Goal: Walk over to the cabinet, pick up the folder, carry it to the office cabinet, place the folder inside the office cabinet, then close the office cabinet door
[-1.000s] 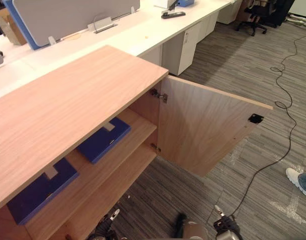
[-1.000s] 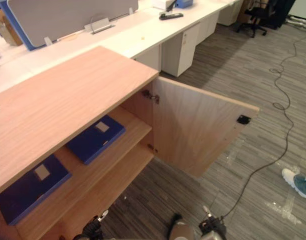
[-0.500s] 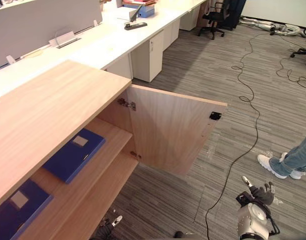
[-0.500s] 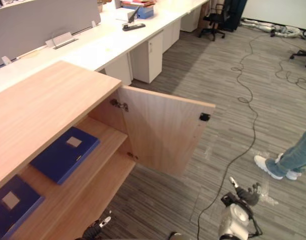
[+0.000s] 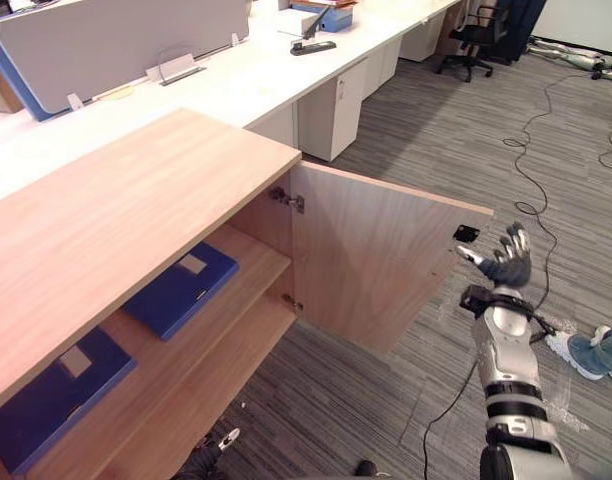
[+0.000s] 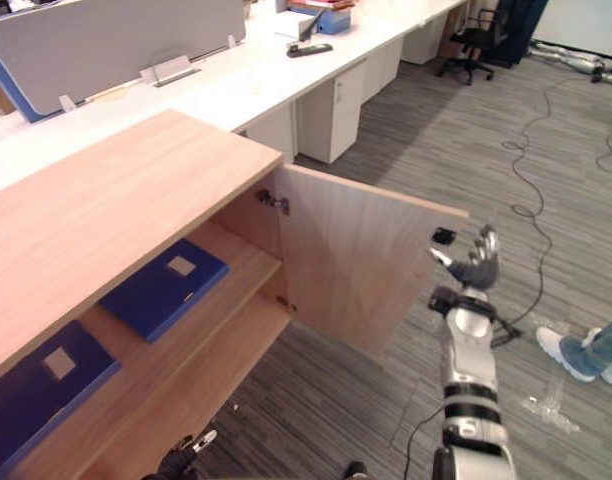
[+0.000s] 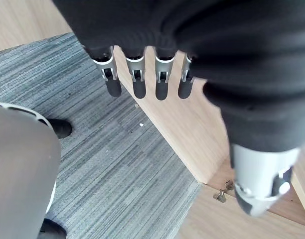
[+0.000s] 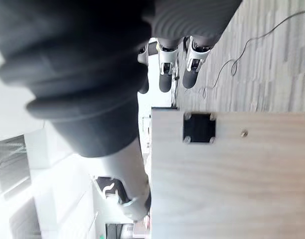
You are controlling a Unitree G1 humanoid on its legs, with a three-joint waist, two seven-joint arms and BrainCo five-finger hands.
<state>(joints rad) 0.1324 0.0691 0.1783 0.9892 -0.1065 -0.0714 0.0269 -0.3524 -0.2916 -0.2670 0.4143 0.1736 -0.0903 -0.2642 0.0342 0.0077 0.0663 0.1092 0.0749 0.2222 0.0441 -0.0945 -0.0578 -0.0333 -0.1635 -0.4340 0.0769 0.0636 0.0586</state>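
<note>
The wooden office cabinet (image 5: 116, 220) stands with its door (image 5: 376, 260) swung wide open. Two blue folders lie flat on its upper shelf, one (image 5: 181, 288) near the hinge side and another (image 5: 56, 385) further left. My right hand (image 5: 506, 265) is raised with spread, straight fingers, open, just past the door's free edge near the black catch plate (image 5: 465, 233); it holds nothing. In the right wrist view the same plate (image 8: 199, 127) sits close below the fingers (image 8: 165, 79). My left hand (image 7: 137, 79) hangs open and empty over the carpet beside the cabinet's base.
White desks (image 5: 236, 80) with a grey partition (image 5: 116, 40) run behind the cabinet. An office chair (image 5: 478, 40) stands far back right. Black cables (image 5: 531, 190) trail over the carpet. A person's leg and shoe (image 5: 596, 355) are at the right edge.
My right hand has risen from low at the bottom right to the height of the door's free edge. The camera has swung; the door and both folders lie as before.
</note>
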